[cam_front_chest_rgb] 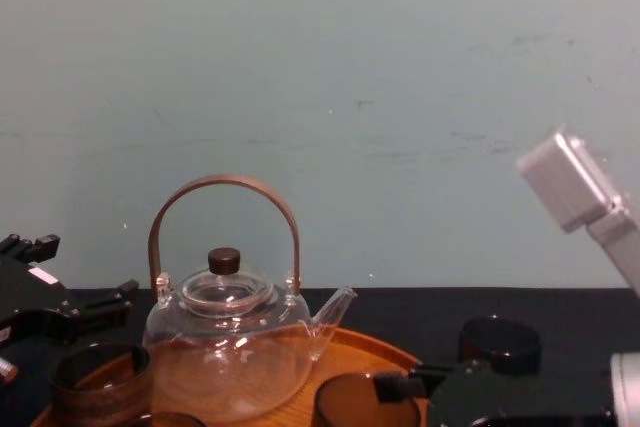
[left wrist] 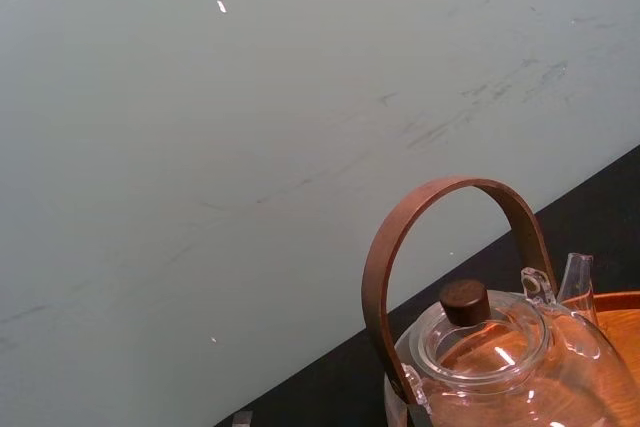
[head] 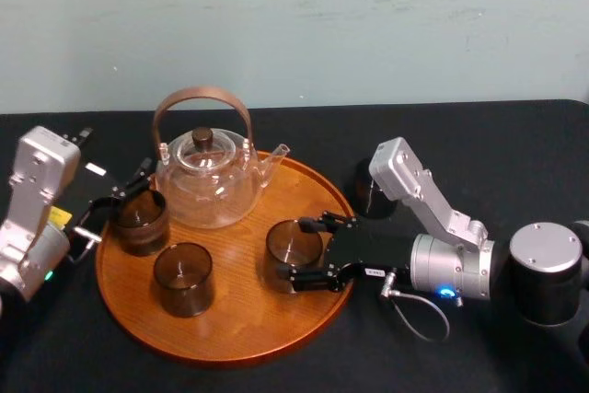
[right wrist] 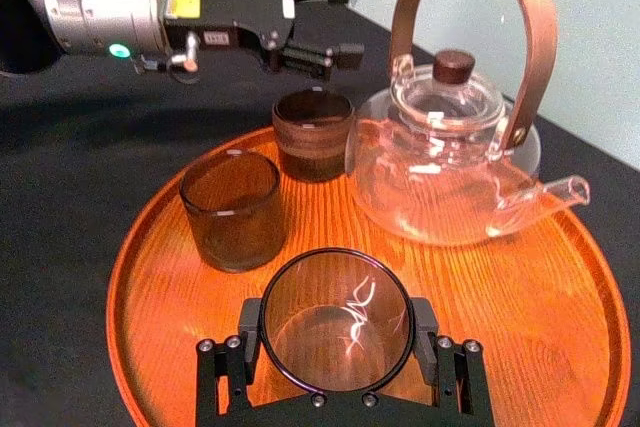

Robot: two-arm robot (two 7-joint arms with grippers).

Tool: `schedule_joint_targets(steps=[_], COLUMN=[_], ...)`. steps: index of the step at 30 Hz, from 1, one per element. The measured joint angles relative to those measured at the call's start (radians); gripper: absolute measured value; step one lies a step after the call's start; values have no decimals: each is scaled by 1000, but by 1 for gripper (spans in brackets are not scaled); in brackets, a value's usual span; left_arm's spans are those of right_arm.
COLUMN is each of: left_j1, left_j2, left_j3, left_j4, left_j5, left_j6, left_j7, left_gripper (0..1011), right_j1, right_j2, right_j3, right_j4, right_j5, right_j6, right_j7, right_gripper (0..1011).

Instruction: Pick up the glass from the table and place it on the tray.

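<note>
The glass [head: 294, 244], a smooth round tumbler of brown-tinted glass, is pinched between the black fingers of the right gripper [head: 296, 250] and is set on the right part of the tray [head: 230, 330], a round orange-brown wooden disc with visible grain and a low rim. A clear glass teapot [head: 207, 181] with a curved brown handle is also carried there. The left gripper [right wrist: 335, 22] is held spread just beside a ribbed dark cup [head: 140, 220], and the small labels on both arms cannot be read.

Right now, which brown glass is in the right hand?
The glass rightmost on the tray, nearest the teapot spout; the right hand grips it.
</note>
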Motion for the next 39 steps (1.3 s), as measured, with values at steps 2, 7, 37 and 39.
schedule_joint_targets(steps=[2, 7, 37, 39], left_j1=[0, 0, 0, 0], left_j2=[0, 0, 0, 0], left_j3=[0, 0, 0, 0], left_j4=[0, 0, 0, 0], left_j5=[0, 0, 0, 0], left_j6=[0, 0, 0, 0], left_j7=[0, 0, 0, 0], left_gripper=[1001, 1001, 1001, 1001], right_j1=[3, 7, 3, 3], right_j2=[-6, -16, -26, -26], right_j3=[-4, -8, -9, -9], right_j4=[16, 41, 64, 64], right_j5=[-6, -14, -36, -35], right_j6=[-2, -4, -2, -2], right_j7=[-1, -6, -17, -17], right_gripper=[903, 904, 994, 1002])
